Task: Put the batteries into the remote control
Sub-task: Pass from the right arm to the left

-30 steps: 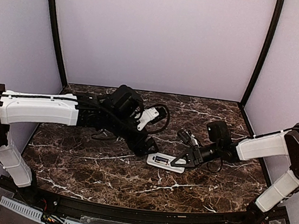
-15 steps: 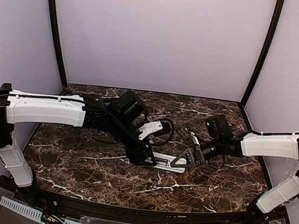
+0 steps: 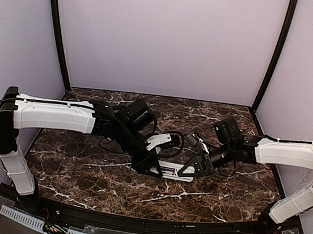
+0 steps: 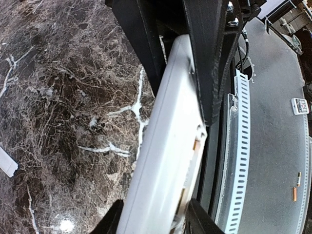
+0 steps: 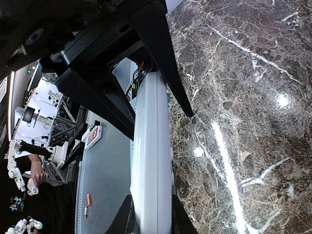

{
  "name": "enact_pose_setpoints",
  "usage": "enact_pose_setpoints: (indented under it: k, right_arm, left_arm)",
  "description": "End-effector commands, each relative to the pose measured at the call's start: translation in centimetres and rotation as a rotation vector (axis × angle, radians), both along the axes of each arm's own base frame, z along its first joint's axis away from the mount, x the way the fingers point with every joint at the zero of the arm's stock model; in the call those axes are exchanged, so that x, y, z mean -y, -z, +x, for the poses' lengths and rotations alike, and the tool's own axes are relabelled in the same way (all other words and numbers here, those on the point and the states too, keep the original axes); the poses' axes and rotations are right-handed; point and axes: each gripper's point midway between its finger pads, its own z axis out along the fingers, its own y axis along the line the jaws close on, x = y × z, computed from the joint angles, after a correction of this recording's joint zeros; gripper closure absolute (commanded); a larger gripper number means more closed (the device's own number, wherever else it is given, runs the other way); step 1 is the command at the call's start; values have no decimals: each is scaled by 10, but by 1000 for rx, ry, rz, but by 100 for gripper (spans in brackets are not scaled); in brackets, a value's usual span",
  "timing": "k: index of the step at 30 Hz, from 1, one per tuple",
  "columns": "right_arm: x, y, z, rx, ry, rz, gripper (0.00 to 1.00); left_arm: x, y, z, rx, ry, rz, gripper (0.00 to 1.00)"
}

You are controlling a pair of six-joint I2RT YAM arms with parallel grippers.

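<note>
Your left fingers have just come in on the remote control. In the right wrist view they stand on either side of it with a gap showing, so the left gripper reads as open around it, not yet clamped. The right fingers pinch the other end tight, so the right gripper is closed on the handset.

The remote sits low over the marble table, between the two grippers near the middle. It is turned on edge in both wrist views, and I can't tell whether it touches the top. A recess with a coppery glint shows along one side in the left wrist view.

For the task, my read is that only the right end is now held; with the left closed too, you can turn or steady the compartment. What look like two batteries lie on the grey surface beyond the table edge in both wrist views. A small white piece lies apart on the marble.

A second ago the left gripper hung wider, up behind the remote's left end, and only the right one held it, as it still does. Since then the left arm has dropped forward onto that end and the right arm has stretched flatter. The remote has barely shifted.
</note>
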Motion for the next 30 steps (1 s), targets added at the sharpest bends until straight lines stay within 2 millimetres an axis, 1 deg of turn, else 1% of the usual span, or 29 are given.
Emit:
enact_pose_setpoints:
  k: [1, 5, 9, 12, 15, 22, 23, 24, 25, 26, 27, 30]
  right_arm:
    - [-4, -17, 4, 86, 5, 28, 100]
    - [-4, -21, 3, 112, 3, 38, 100]
    - [-4, -23, 1, 117, -1, 43, 100]
    - [-4, -24, 0, 118, -2, 46, 98]
    - [-4, -26, 0, 122, -1, 50, 92]
    - [-2, -32, 3, 106, 7, 64, 72]
    - [-2, -34, 4, 105, 10, 68, 71]
    - [-1, -36, 5, 102, 15, 73, 69]
    - [0, -38, 7, 98, 22, 79, 67]
    - [2, -40, 9, 91, 27, 88, 64]
    - [4, -42, 10, 84, 33, 98, 62]
    - [11, -48, 22, 69, 73, 123, 56]
  left_arm:
    - [7, -15, -12, -65, 57, -59, 60]
    - [13, -20, -17, -102, 75, -93, 66]
    - [17, -25, -21, -130, 89, -127, 73]
    - [19, -27, -23, -145, 97, -145, 82]
    - [19, -26, -23, -149, 95, -144, 86]
    - [16, -25, -21, -157, 83, -149, 98]
    - [16, -30, -20, -151, 79, -165, 99]
    - [14, -28, -19, -156, 74, -167, 99]
    - [15, -34, -17, -152, 72, -193, 99]
    - [13, -31, -16, -155, 67, -195, 99]
    - [14, -36, -15, -164, 55, -213, 100]
    - [11, -39, -11, -165, 34, -233, 99]
